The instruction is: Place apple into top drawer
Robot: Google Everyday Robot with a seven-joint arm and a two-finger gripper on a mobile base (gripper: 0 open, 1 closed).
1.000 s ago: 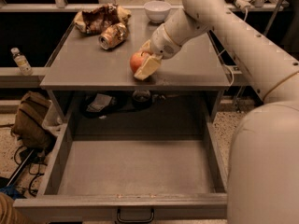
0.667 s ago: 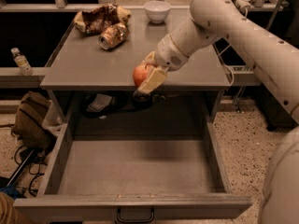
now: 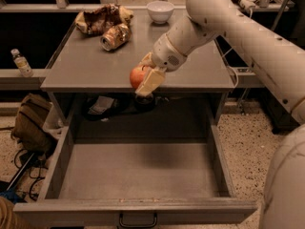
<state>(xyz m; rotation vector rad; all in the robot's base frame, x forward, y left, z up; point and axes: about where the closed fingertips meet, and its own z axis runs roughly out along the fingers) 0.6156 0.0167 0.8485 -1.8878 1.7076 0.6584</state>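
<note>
The red-orange apple (image 3: 137,76) hangs in my gripper (image 3: 144,79), whose pale fingers (image 3: 150,82) are shut on it. It is held just past the front edge of the grey tabletop (image 3: 86,66), above the back of the open top drawer (image 3: 138,173). The drawer is pulled far out toward the camera, its flat grey bottom bare, with a dark handle (image 3: 137,221) on its front. My white arm reaches in from the upper right.
On the tabletop stand a crushed drink can (image 3: 115,36), a crumpled brown bag (image 3: 101,18) and a white bowl (image 3: 159,10). A small bottle (image 3: 21,62) stands on a ledge at left. A brown bag (image 3: 31,123) and cables lie on the floor at left.
The gripper has carried the apple forward off the tabletop, toward the camera, so it now hangs over the drawer's back part.
</note>
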